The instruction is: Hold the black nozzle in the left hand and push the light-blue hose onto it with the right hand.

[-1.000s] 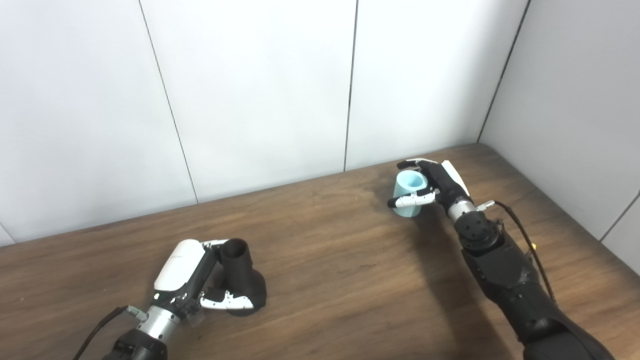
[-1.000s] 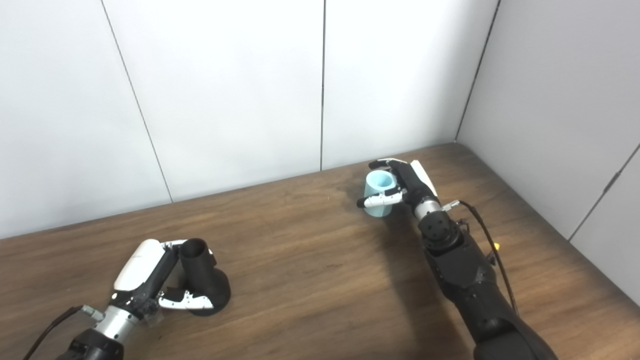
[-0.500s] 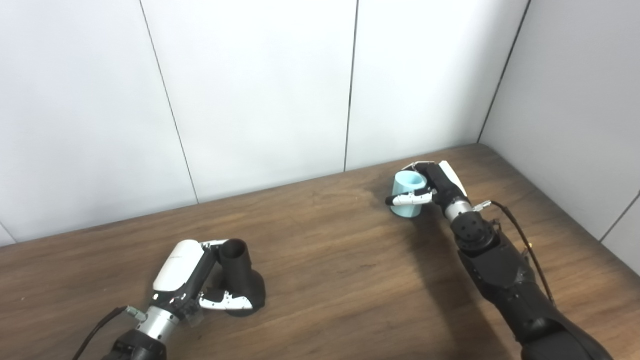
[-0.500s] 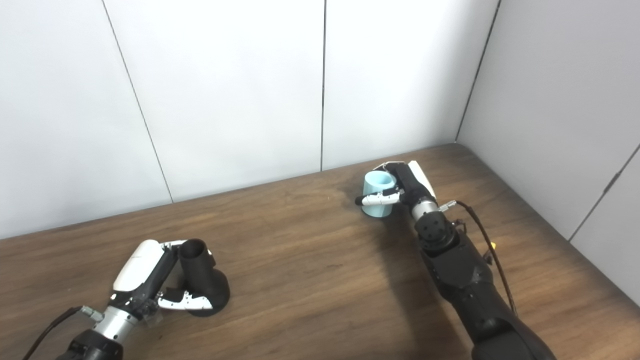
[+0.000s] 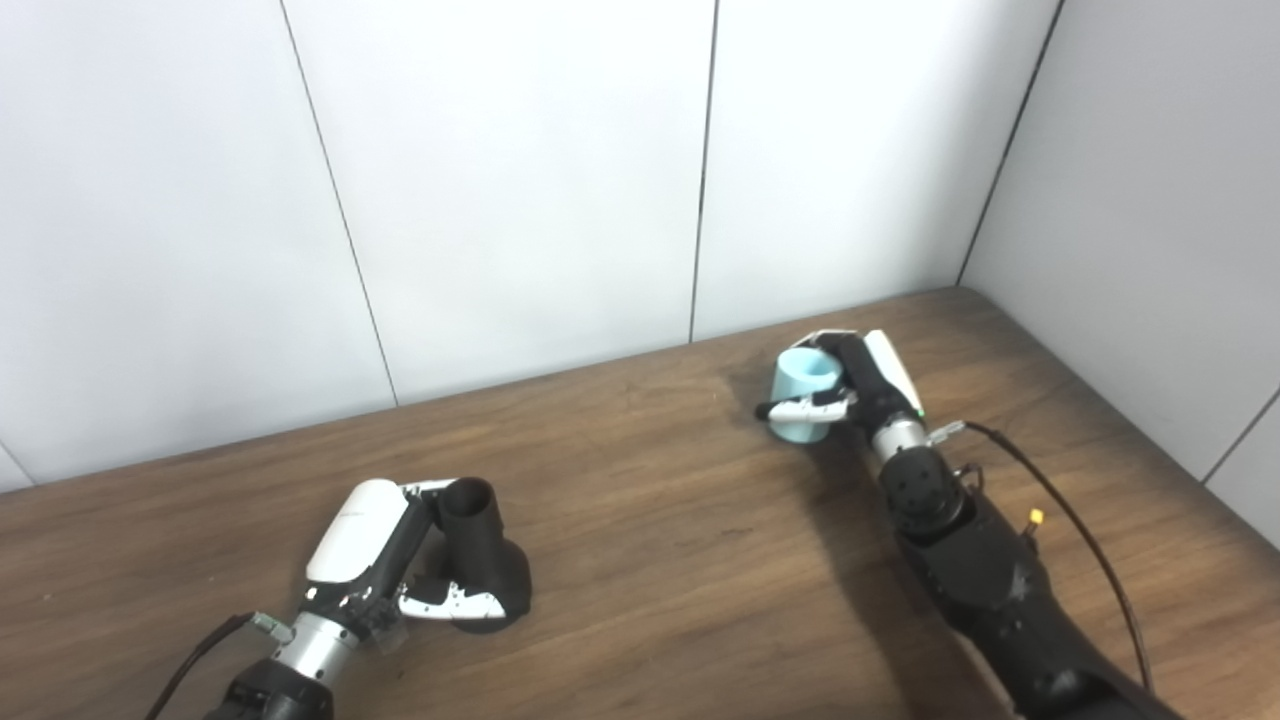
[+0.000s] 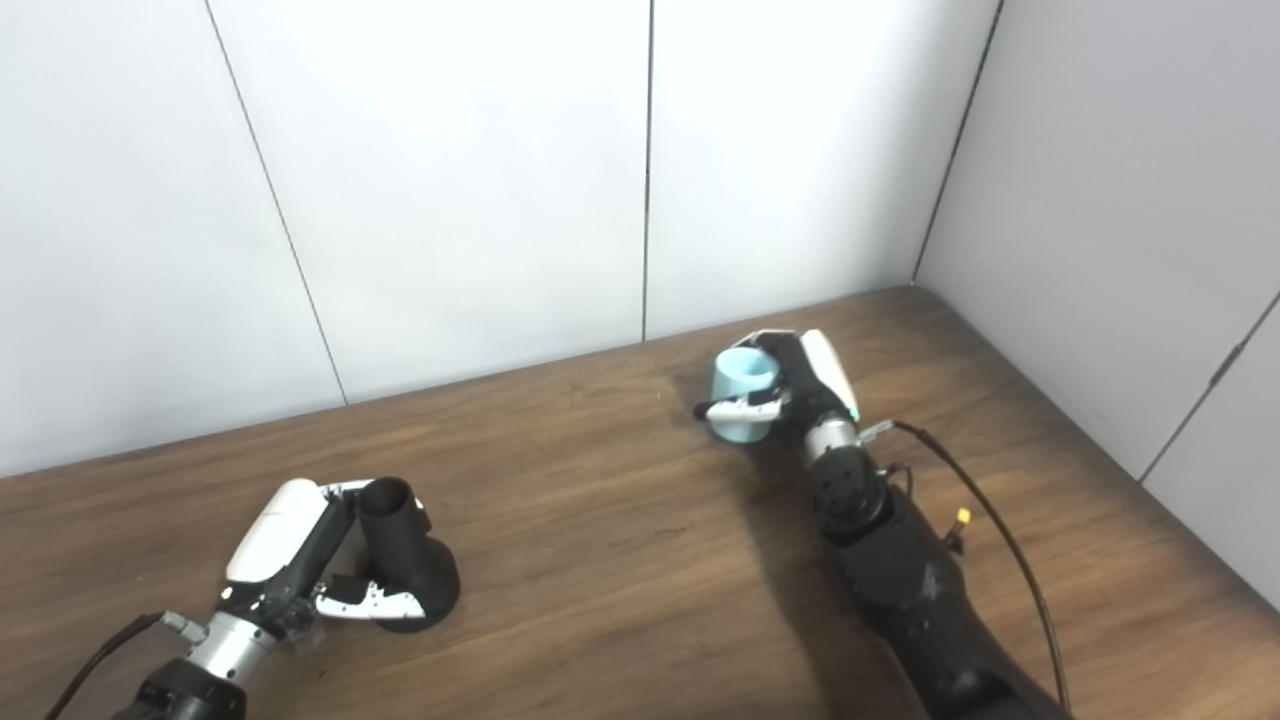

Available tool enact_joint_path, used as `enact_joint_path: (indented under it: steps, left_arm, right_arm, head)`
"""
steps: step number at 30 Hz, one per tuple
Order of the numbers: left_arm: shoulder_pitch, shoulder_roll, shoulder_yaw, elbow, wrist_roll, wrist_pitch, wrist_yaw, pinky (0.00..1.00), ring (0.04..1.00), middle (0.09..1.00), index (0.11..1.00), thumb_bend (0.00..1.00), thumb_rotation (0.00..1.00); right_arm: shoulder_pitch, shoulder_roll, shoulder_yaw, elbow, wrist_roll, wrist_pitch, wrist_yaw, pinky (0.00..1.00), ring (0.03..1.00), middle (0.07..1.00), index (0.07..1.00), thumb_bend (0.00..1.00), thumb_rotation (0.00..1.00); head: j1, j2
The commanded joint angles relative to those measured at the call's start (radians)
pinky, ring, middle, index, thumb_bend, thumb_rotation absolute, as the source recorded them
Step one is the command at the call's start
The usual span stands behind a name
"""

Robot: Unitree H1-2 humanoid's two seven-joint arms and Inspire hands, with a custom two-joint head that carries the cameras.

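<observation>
The black nozzle stands upright on its wide base at the near left of the wooden table, its open narrow end up. My left hand is wrapped round it, thumb across the base in front, fingers behind. The light-blue hose piece, a short upright tube with its opening up, is at the far right. My right hand is shut on it, thumb across its front and fingers round the back. Whether the hose rests on the table or hangs just above it I cannot tell.
The wooden table meets white wall panels at the back and a grey wall on the right, close behind the right hand. A cable runs along the right forearm. Bare wood lies between the two hands.
The right hand has closed round the light-blue hose and shifted a little to the left and nearer with it. The left hand and the nozzle have not moved.
</observation>
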Motion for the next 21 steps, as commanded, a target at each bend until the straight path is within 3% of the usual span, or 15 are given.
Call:
enact_joint_path:
  steps: [1, 8, 11, 14, 17, 21]
  left_arm:
    - [0.216, 0.031, -0.062, 0.145, 0.080, 0.035, -0.064, 0.49, 0.549, 0.427, 0.498, 0.52, 0.00]
    - [0.210, 0.012, -0.067, 0.162, 0.089, 0.036, -0.052, 0.45, 0.520, 0.427, 0.502, 0.52, 0.00]
    - [0.211, 0.002, -0.067, 0.164, 0.089, 0.042, -0.054, 0.48, 0.538, 0.423, 0.501, 0.52, 0.00]
    - [0.212, -0.011, -0.072, 0.167, 0.092, 0.044, -0.052, 0.50, 0.545, 0.417, 0.502, 0.52, 0.00]
    - [0.207, -0.030, -0.078, 0.184, 0.099, 0.043, -0.040, 0.50, 0.555, 0.430, 0.503, 0.52, 0.00]
    - [0.196, -0.055, -0.083, 0.209, 0.108, 0.039, -0.022, 0.47, 0.533, 0.447, 0.498, 0.53, 0.00]
  right_arm:
    - [-0.077, 0.014, -0.007, -0.197, 0.019, 0.061, 0.039, 0.41, 0.450, 0.498, 0.483, 0.52, 0.00]
    - [-0.103, 0.090, -0.011, -0.401, 0.036, 0.164, 0.112, 0.40, 0.452, 0.496, 0.480, 0.52, 0.00]
    - [-0.125, 0.112, -0.010, -0.466, 0.052, 0.212, 0.145, 0.44, 0.479, 0.495, 0.464, 0.52, 0.00]
    - [-0.148, 0.140, -0.019, -0.527, 0.115, 0.253, 0.189, 0.39, 0.446, 0.501, 0.483, 0.52, 0.00]
    - [-0.172, 0.163, -0.001, -0.582, 0.125, 0.306, 0.209, 0.36, 0.434, 0.525, 0.483, 0.51, 0.00]
    - [-0.195, 0.177, 0.029, -0.604, 0.130, 0.317, 0.246, 0.35, 0.437, 0.518, 0.498, 0.50, 0.00]
  head:
    - [0.007, 0.003]
    - [0.072, 0.012]
    - [0.114, 0.022]
    - [0.167, 0.032]
    - [0.217, 0.041]
    - [0.272, 0.054]
